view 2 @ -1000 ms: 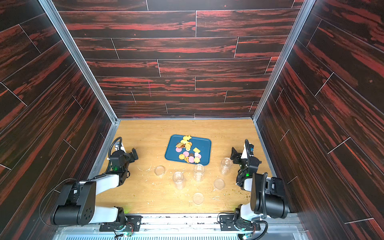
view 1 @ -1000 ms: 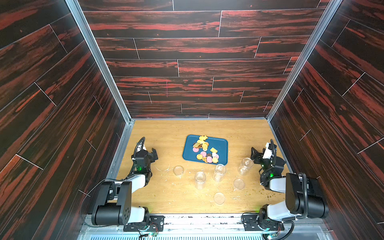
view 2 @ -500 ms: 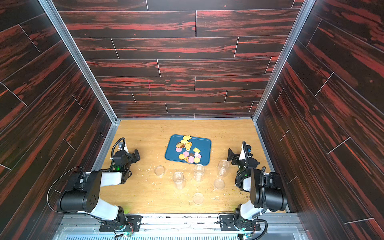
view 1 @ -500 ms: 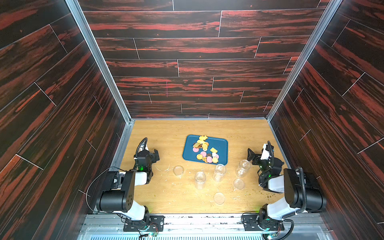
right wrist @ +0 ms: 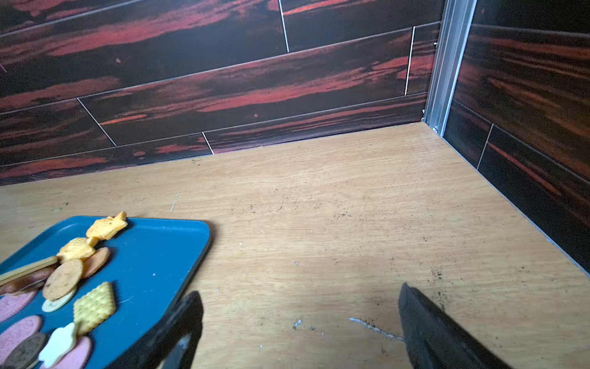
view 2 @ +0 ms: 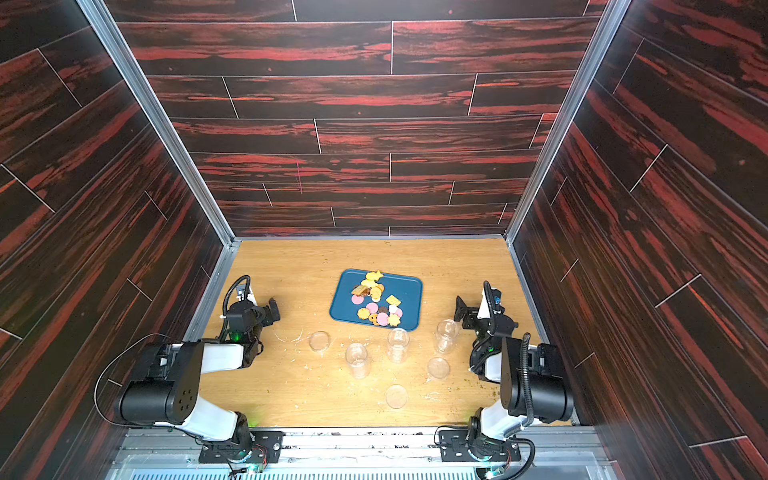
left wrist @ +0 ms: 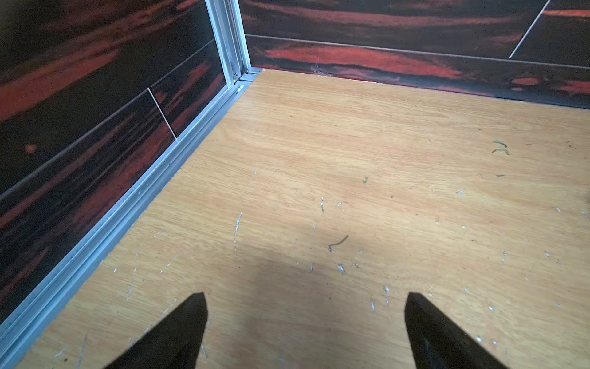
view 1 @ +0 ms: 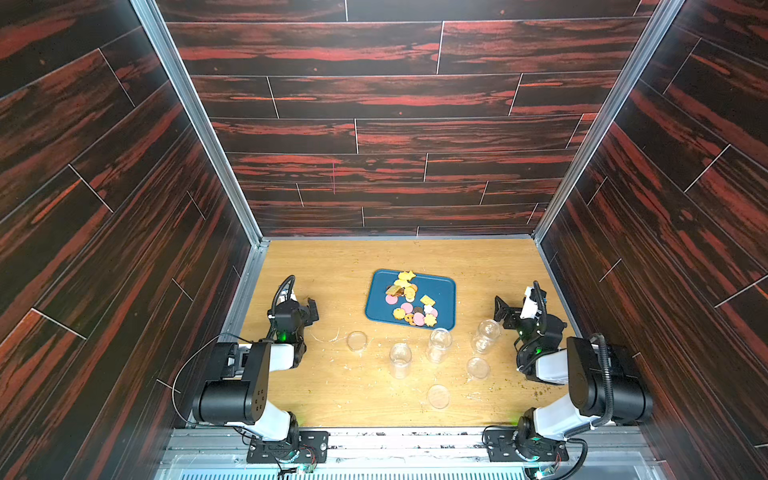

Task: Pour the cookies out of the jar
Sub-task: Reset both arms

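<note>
Top views, cookies [view 1: 409, 305]: all sitting in a loose pile on the blue tray [view 1: 442, 291], roughly mid-surface. Pink, yellow, orange and brown ones, and both top views show the same cookies [view 2: 376, 305] on the tray [view 2: 409, 291].
Top views, jars: three clear ones standing upright in a row just in front of the tray, and they look empty to me: left jar [view 1: 400, 359], middle jar [view 1: 439, 345], right jar [view 1: 485, 336].
Top views, lids: three clear round lids lie flat on the surface [view 1: 332, 395], one [view 1: 356, 340] left of the jars, one [view 1: 477, 368] in front of the right jar and one [view 1: 438, 396] closest to the arm bases.
Top views, left gripper [view 1: 311, 308]: low over the surface, well apart from the tray.
Top views, right gripper [view 1: 502, 312]: just beside the right jar, and I can't tell if it touches.
Left wrist, left gripper [left wrist: 305, 295]: jaws spread wide with nothing in them, just scuffed bare surface [left wrist: 351, 143] between the tips.
Right wrist, right gripper [right wrist: 300, 290]: jaws wide apart too and holding nothing. One tip overlaps the tray [right wrist: 159, 255] corner.
Right wrist, cookies [right wrist: 79, 281]: on the tray, with yellow fish shapes, a square cracker, brown and pink rounds and a white flower.
</note>
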Controlling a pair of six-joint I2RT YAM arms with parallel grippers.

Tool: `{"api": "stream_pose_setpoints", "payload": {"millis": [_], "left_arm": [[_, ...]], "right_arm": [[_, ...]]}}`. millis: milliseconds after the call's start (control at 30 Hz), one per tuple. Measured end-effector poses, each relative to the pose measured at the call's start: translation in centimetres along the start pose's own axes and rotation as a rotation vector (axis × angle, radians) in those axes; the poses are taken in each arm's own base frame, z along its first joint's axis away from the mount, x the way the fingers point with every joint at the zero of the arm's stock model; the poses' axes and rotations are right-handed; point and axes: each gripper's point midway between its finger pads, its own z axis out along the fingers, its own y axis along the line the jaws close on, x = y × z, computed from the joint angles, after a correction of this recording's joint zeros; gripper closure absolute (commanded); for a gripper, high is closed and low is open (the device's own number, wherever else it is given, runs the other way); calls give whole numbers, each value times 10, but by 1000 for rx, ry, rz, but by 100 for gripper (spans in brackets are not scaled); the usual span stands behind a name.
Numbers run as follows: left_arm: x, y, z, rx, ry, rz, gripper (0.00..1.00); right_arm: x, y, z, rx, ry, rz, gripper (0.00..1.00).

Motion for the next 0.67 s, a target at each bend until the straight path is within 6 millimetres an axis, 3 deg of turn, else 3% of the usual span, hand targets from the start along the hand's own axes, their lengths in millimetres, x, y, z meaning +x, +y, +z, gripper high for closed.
{"api": "stream_pose_setpoints", "payload": {"millis": [667], "left_arm": [[0,1,0,-5,-1,0,0]], "right_arm": [[2,8,6,-26,25,-25,1]]}}
